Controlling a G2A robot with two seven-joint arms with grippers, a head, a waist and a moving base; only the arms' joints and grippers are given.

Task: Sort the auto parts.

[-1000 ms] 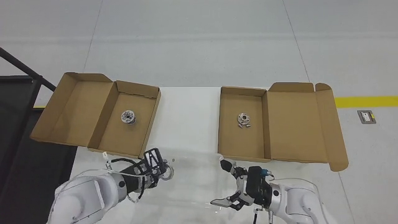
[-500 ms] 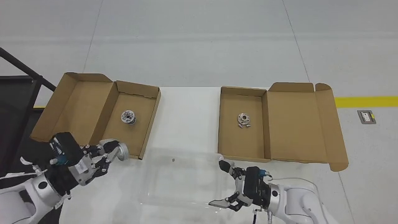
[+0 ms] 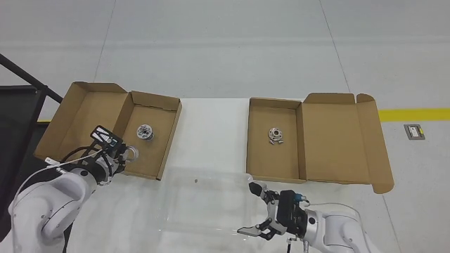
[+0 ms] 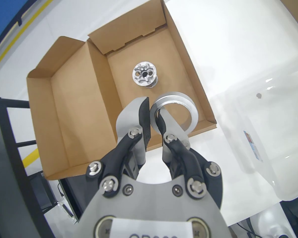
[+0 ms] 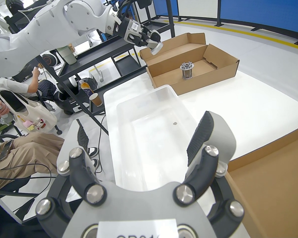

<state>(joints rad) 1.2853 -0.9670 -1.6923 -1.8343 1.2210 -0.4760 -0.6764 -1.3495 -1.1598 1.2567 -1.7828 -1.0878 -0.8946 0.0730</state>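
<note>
My left claw (image 4: 154,117) is clamped on the silver ring (image 4: 191,115), one finger inside the bore and one outside. Pinching the wall this way lets the ring hang out ahead of the fingers, so it should fall free when I let go. The ring hovers above the near end of the left box (image 4: 168,50), short of the flanged hub (image 4: 144,74) standing upright farther in on the box floor. I judge this spot lets me set it down clear of the hub. My right claw (image 5: 144,122) is spread wide with nothing in it, parked at the right end of the clear bin (image 5: 139,91) just beside the right box, out of the way.
</note>
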